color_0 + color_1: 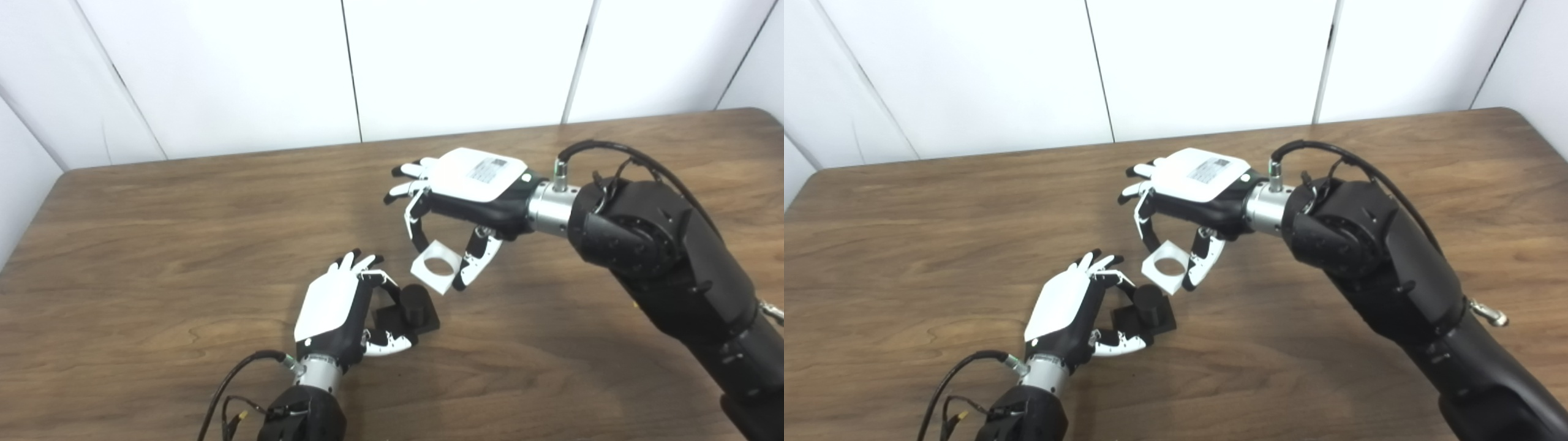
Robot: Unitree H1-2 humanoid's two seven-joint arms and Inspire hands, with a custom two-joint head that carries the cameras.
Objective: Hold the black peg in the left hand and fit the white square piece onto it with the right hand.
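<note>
The black peg (pixel 415 304), a short cylinder on a square black base, is held in my left hand (pixel 343 312) just above the table (pixel 153 257), fingers and thumb closed on the base. My right hand (pixel 465 196) is shut on the white square piece (pixel 436 267), which has a round hole through it. It pinches the piece between fingers and thumb, tilted, just above and to the right of the peg's top. The piece and peg are close but apart. The same scene shows in the right eye view, with the peg (pixel 1149 304) below the piece (pixel 1166 267).
The brown wooden table runs to a white panelled wall (pixel 367 61) at the back. My bulky black right forearm (pixel 674 257) reaches across the table's right side. A cable (pixel 236 380) loops from my left wrist near the front edge.
</note>
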